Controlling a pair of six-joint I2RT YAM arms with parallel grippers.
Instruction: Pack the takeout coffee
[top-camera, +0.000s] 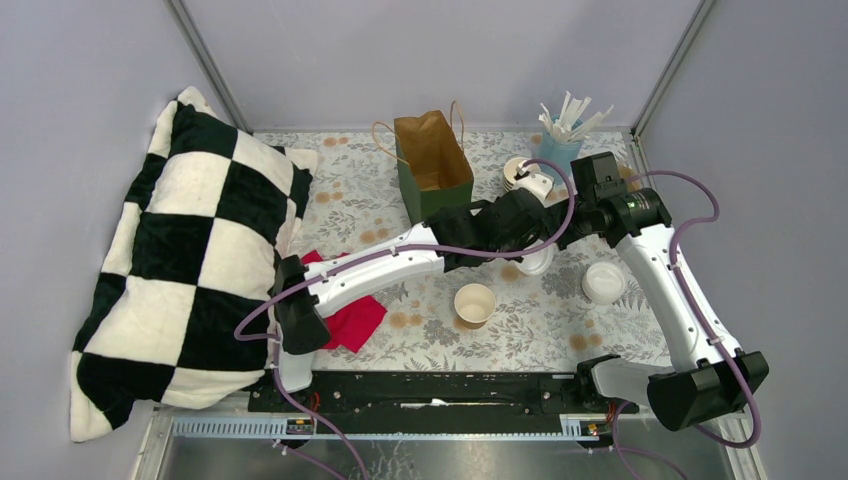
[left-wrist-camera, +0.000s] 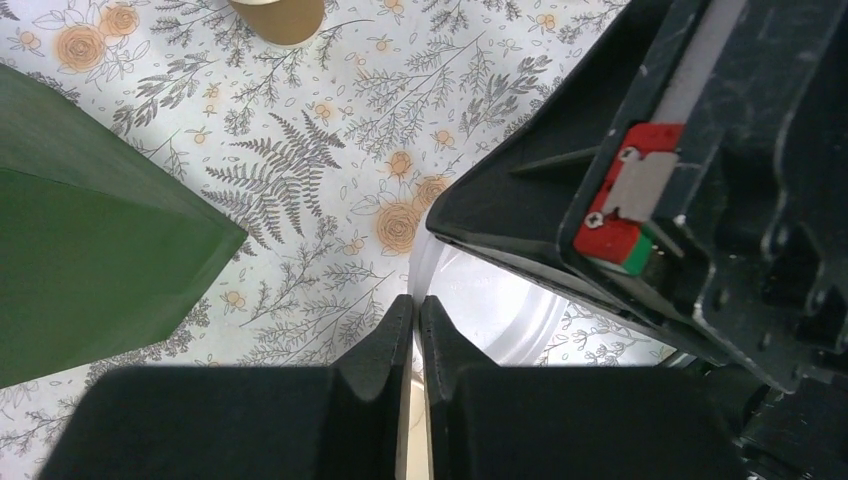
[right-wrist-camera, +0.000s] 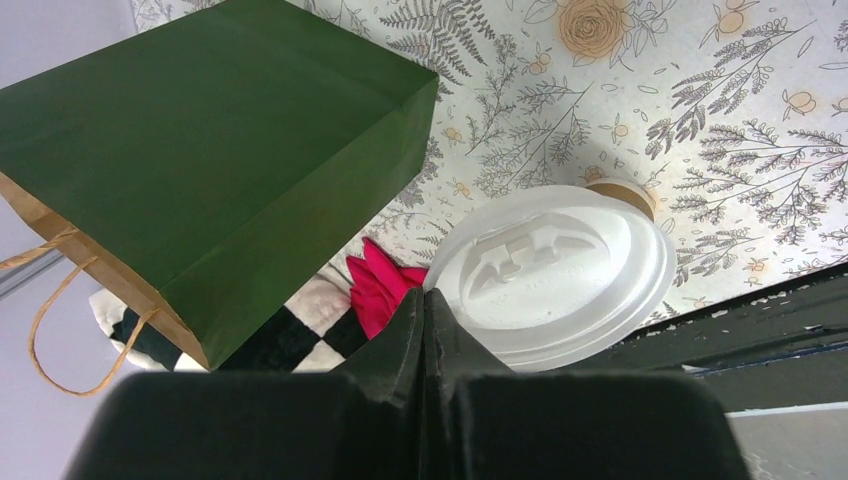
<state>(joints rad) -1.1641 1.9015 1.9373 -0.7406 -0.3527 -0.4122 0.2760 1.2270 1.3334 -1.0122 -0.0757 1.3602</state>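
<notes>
Bearing is what counts: loose round white plastic lid (top-camera: 537, 262) is up in the air centre-right over floral-print table (top-camera: 350, 200). Tall green paper bag with kraft lining (top-camera: 432, 165) stands farther back and to the lid's left, mouth up, near but not touching. Left gripper (top-camera: 525, 240) is right at the lid, up in the air. In left wrist view its jaws are down to a thin slit, fingertips (left-wrist-camera: 390, 340) at the lid's edge; can't tell if the rim is actually caught. Right gripper (right-wrist-camera: 425, 300) has jaws pressed fully together, tips against a white lid in its own view, prob the same lid; can't tell if it nips anything. Open tan paper cup (top-camera: 474, 305) and another loose white lid (top-camera: 603, 283) lie nearer the arm bases, apart from both grippers.
</notes>
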